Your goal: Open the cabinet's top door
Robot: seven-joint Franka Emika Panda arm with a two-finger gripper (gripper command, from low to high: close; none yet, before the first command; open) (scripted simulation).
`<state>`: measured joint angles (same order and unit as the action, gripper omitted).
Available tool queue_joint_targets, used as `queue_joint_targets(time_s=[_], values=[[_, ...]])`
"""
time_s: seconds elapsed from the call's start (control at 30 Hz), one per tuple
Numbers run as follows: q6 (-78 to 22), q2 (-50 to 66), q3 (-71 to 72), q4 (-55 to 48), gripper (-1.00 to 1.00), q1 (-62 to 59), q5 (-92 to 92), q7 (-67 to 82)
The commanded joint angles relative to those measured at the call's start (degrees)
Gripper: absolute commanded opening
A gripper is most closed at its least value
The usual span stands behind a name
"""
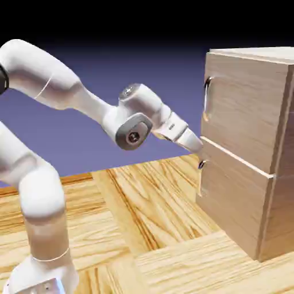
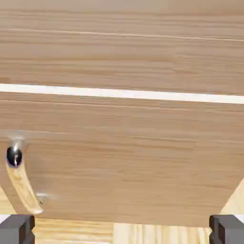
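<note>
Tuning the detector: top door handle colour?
Silver metal, on the top door handle; clearest in the exterior view.

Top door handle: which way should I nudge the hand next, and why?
Probably raise the hand. In the exterior view it sits at the seam between the two panels, below the top door's handle, close to the cabinet. The hand view shows the seam and the lower panel's handle, with the fingertips wide apart and holding nothing.
</note>
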<state>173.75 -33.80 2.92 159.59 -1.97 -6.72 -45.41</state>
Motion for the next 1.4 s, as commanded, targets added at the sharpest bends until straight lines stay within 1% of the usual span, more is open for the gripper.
queue_joint_targets(time_s=[0.0,1.37], values=[[-0.09,-0.42,1.08,-0.52,1.00,-0.99,-2.50,-1.10],[-3.93,-17.77,45.50,-21.94,1.00,-41.34,-104.68,-46.00]])
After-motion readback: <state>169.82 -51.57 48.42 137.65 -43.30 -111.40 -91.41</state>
